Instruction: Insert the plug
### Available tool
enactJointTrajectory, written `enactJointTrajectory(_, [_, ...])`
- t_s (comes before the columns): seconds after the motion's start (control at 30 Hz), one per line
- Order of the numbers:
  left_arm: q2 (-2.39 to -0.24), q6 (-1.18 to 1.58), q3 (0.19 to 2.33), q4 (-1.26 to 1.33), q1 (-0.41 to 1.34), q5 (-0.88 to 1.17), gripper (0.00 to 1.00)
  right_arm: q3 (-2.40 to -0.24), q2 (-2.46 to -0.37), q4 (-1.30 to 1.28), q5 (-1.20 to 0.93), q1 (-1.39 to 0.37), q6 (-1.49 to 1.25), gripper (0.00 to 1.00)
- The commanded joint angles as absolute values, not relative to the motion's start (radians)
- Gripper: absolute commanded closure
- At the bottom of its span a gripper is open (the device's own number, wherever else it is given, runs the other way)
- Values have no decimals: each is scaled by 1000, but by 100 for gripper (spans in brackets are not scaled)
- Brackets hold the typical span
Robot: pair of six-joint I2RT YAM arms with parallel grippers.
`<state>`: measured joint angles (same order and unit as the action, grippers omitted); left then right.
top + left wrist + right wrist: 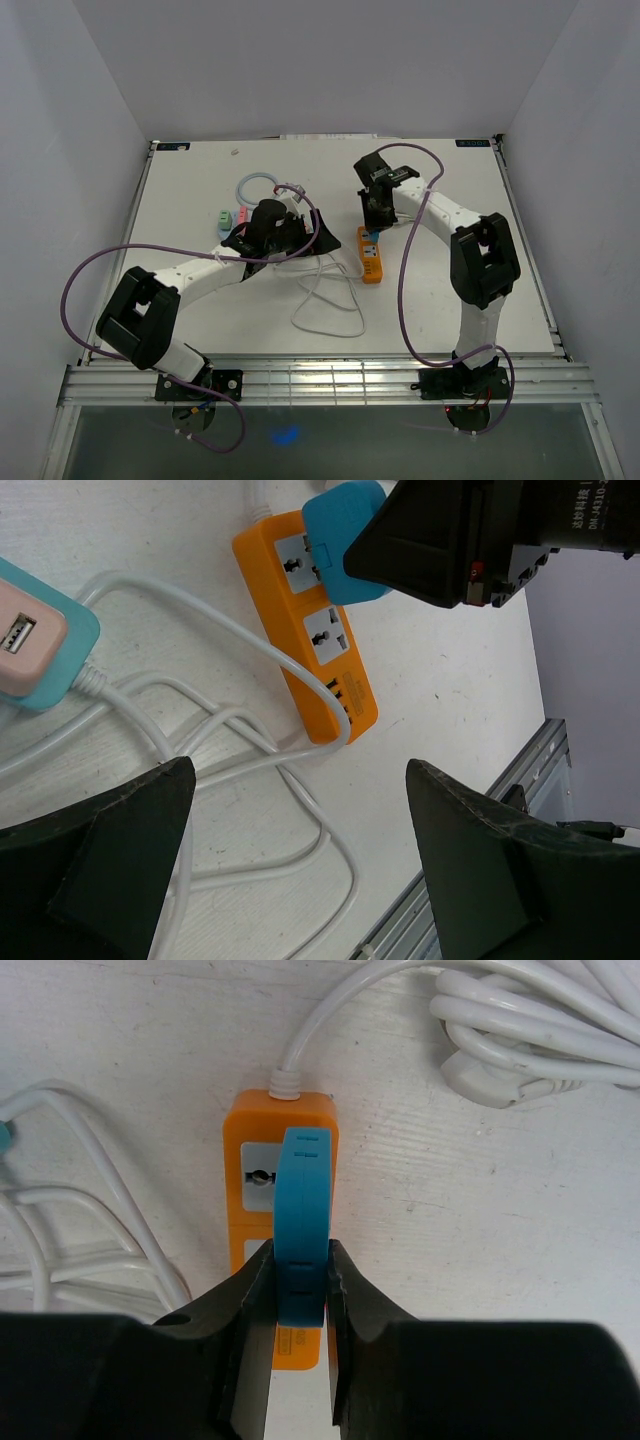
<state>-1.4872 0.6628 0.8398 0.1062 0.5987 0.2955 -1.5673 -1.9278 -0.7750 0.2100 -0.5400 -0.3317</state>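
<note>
An orange power strip (371, 256) lies mid-table; it also shows in the left wrist view (305, 625) and the right wrist view (260, 1175). My right gripper (300, 1285) is shut on a blue plug (302, 1220) and holds it over the strip's far socket; the plug shows in the left wrist view (340, 535) too. Whether its pins are in the socket is hidden. My left gripper (300, 870) is open and empty above white cable loops (240, 740), to the left of the strip.
A pink and teal adapter (30, 640) lies by the left gripper, also in the top view (228, 217). A coiled white cable bundle (530, 1030) lies beyond the strip. A light ring (258, 185) sits at the back. The table's metal front rail (320, 380) is near.
</note>
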Motion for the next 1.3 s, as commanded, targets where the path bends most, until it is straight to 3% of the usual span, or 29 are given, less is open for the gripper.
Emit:
enactJointTrajectory(0.0, [-1473, 663, 827, 123, 603, 301, 3, -1514, -1997, -776, 177, -537, -330, 92])
enactJointTrajectory(0.37, [-1477, 663, 834, 112, 603, 293, 3, -1563, -2019, -821, 123, -532, -305, 91])
enactJointTrajectory(0.43, [-1477, 661, 839, 106, 603, 293, 3, -1572, -2008, -825, 126, -532, -305, 83])
enactJointTrajectory(0.5, [-1477, 655, 854, 88, 603, 287, 3, -1598, -1999, -834, 132, -532, -302, 66])
enactJointTrajectory(0.93, [-1427, 620, 960, -46, 597, 241, 2, -1769, -1930, -885, 140, -531, -272, 25])
enactJointTrajectory(1.03, [-1405, 617, 965, -69, 594, 227, 2, -1756, -1893, -884, 133, -531, -261, 8])
enactJointTrajectory(1.07, [-1398, 615, 962, -71, 592, 224, 2, -1732, -1878, -873, 133, -532, -256, 6])
enactJointTrajectory(1.1, [-1390, 615, 950, -74, 588, 222, 2, -1711, -1859, -839, 132, -531, -252, 10])
enactJointTrajectory(1.27, [-1306, 620, 887, -67, 563, 187, 2, -1559, -1691, -701, 120, -531, -207, 11])
